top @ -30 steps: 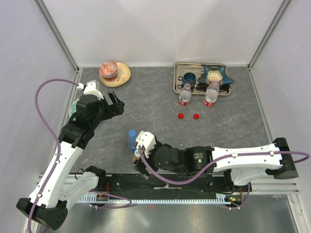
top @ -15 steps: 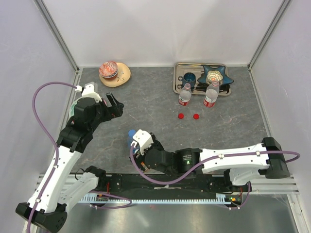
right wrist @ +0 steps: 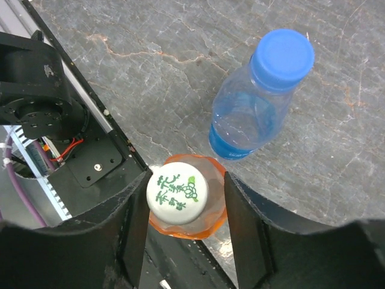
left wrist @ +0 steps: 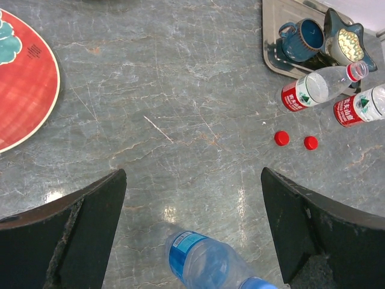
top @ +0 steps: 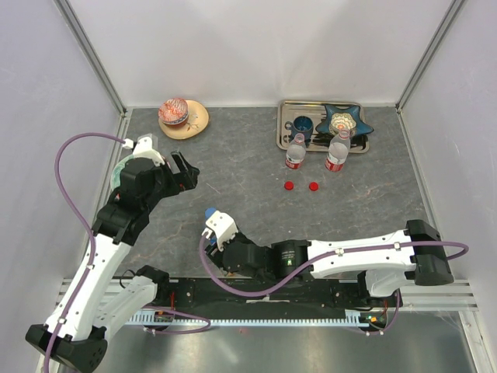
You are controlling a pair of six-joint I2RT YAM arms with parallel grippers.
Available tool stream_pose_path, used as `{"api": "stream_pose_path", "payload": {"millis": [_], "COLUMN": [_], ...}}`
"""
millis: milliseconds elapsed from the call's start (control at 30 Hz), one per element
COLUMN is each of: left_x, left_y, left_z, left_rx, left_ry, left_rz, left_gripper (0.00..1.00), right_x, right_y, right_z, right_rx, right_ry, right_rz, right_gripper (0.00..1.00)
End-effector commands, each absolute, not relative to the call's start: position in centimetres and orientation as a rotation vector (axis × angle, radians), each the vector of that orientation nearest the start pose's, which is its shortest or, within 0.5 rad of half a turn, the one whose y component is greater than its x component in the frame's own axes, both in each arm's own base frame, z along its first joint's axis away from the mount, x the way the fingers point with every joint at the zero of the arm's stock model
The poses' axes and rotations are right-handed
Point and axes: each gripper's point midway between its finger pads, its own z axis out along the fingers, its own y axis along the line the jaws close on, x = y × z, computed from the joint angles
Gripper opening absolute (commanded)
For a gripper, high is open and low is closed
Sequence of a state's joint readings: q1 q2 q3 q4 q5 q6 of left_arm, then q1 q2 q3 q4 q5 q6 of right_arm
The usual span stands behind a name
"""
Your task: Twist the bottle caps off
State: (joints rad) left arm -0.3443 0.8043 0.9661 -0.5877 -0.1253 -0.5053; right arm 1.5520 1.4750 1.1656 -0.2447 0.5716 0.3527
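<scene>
The bottle caps are in different spots. The left red cap (top: 289, 186) and the right red cap (top: 314, 186) lie loose on the grey table (top: 233, 155). Just behind them stand the left clear bottle (top: 295, 151) and the right clear bottle (top: 336, 153), by the near edge of the tray (top: 281, 124). The blue cap (right wrist: 283, 58) sits on the blue bottle (right wrist: 240, 120) at the near left. The white cap (right wrist: 177, 189) sits on the orange bottle (right wrist: 180, 230), just beside the blue bottle and nearer. The right gripper (right wrist: 185, 205) is closing its jaws on the orange bottle, one finger on each side. The left gripper (top: 185, 168) hangs farther back on the left, jaws wide apart, holding nothing.
</scene>
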Motion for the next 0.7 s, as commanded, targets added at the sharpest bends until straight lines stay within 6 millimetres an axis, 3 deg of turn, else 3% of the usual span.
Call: {"api": "stream_pose_path", "payload": {"millis": [0,200,267,333,367,433,533,667], "left_x": [26.8,26.7,26.7,26.8,26.9,27.1,27.7,28.1], "left_y": [-9.6,-9.6,-9.5,-9.3,-9.2,-9.0,-8.9,-9.5], "left_z": [27.7,28.1,28.7,29.3,30.4,31.9,35.4,40.5], "left_rx": [-0.265,-0.261,-0.259,-0.254,-0.252,-0.245,-0.232,-0.211], "left_ry": [1.954,1.939,1.923,1.905,1.879,1.837,1.746,1.637], "left_rz": [-0.469,-0.47,-0.468,-0.461,-0.459,-0.452,-0.459,-0.516], "left_gripper": [0.99,0.99,0.99,0.99,0.99,0.98,0.98,0.98], "right_x": [8.6,8.5,8.2,8.4,8.8,10.2,12.5,15.7], "right_y": [42.8,41.6,40.7,39.5,38.5,36.1,32.2,28.9], "right_z": [21.2,23.3,24.9,28.1,28.9,32.9,37.0,39.3], "right_rx": [-0.844,-0.811,-0.8,-0.755,-0.745,-0.644,-0.502,-0.369], "right_ry": [1.881,1.871,1.854,1.819,1.814,1.755,1.705,1.699], "right_rz": [0.647,0.688,0.707,0.738,0.71,0.682,0.614,0.576], "right_gripper": [0.52,0.37,0.34,0.33,0.31,0.29,0.25,0.0]}}
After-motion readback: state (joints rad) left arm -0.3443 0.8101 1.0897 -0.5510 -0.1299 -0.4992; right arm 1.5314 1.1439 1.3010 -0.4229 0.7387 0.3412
